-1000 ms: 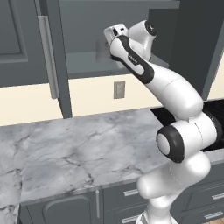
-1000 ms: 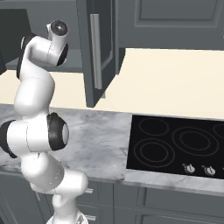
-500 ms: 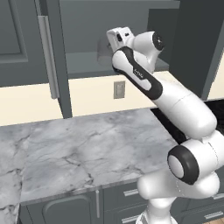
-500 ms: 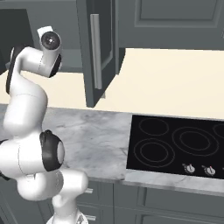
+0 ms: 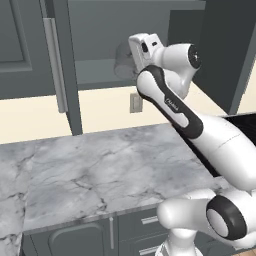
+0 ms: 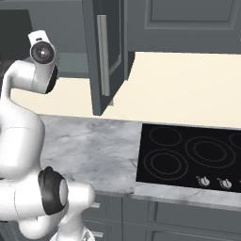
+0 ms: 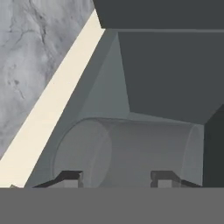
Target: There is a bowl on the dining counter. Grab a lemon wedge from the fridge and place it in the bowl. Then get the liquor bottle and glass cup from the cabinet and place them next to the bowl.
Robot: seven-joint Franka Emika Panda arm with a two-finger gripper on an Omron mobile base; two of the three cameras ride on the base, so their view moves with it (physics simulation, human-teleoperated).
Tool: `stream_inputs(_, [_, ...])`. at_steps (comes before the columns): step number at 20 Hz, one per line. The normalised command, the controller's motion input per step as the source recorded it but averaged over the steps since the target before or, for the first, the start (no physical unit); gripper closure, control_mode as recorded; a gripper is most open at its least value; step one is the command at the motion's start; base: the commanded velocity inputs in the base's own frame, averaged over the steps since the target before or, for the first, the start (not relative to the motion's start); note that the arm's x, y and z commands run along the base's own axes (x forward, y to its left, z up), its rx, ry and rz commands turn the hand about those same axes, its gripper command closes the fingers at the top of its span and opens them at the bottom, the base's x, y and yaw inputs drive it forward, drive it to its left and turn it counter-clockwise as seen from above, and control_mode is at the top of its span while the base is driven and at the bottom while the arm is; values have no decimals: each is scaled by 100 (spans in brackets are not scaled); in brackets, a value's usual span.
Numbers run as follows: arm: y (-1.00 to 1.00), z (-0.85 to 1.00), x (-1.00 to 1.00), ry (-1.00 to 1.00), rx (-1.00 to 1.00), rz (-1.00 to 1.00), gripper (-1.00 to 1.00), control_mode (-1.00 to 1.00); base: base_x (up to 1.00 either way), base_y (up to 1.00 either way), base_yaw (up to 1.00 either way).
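The glass cup (image 7: 127,151) is clear and lies sideways across the rolled hand view, inside the open cabinet. In the left base view the glass cup (image 5: 121,62) stands on the cabinet shelf (image 5: 95,76), just left of my hand. My gripper (image 7: 118,178) is open, its two dark tips apart in front of the cup, which reaches past both of them. From the left base camera my gripper (image 5: 134,56) points into the cabinet at cup height. I cannot tell whether a tip touches the glass. The bowl, lemon wedge, liquor bottle and fridge are out of view.
The cabinet's left door (image 5: 60,65) hangs open over the marble counter (image 5: 100,165); from the right I see the other door. A second open door (image 5: 225,45) stands right of my arm. A black cooktop (image 6: 193,155) lies at the counter's right, a wall outlet (image 5: 135,102) below the shelf.
My arm has dropped lower at the elbow and the hand has shifted slightly right and closer to the cabinet shelf. The jaws have narrowed a little.
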Motion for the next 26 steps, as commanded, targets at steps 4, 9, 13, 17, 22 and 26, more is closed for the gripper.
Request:
stream_inputs(4, [0,18,-68,0,1,-5,100,-100,0,0,0])
stream_inputs(9, [0,0,-42,0,0,-4,100,-100,0,0,0])
stream_inputs(13, [-1,-1,-18,1,0,-1,100,-100,0,0,0])
stream_inputs(17, [-18,-1,-94,-9,2,-10,100,-100,0,0,0])
stream_inputs(22, [-8,-2,-83,-12,0,-5,100,-100,0,0,0])
stream_inputs(26, [0,-5,-70,-9,0,-4,100,-100,0,0,0])
